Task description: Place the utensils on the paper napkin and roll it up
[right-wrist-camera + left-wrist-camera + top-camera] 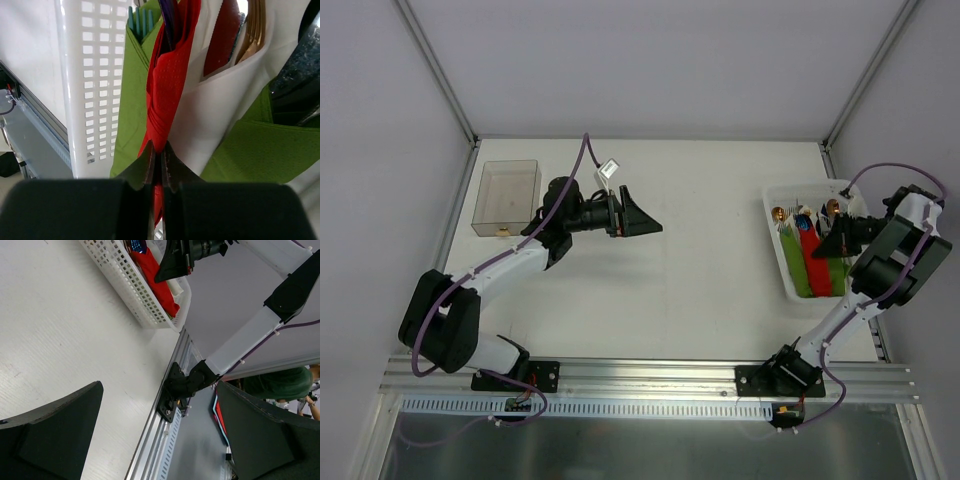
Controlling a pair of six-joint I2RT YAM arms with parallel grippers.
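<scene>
The right gripper (pixel 160 154) is clenched on the middle of the red napkin (pixel 167 85). The napkin lies rolled in the white basket (pixel 90 75) at the right side of the counter (pixel 700 200), with a green napkin (pixel 132 90) touching one side and a white napkin (pixel 210 110) the other. The utensils (pixel 168 15) seem to be tucked into the napkin's far end, where a purple tip shows, though the view is cropped there. The left gripper (pixel 642 213) hangs released, fingers wide, above the counter left of centre. It is well apart from the basket and near a clear box (pixel 507 197).
</scene>
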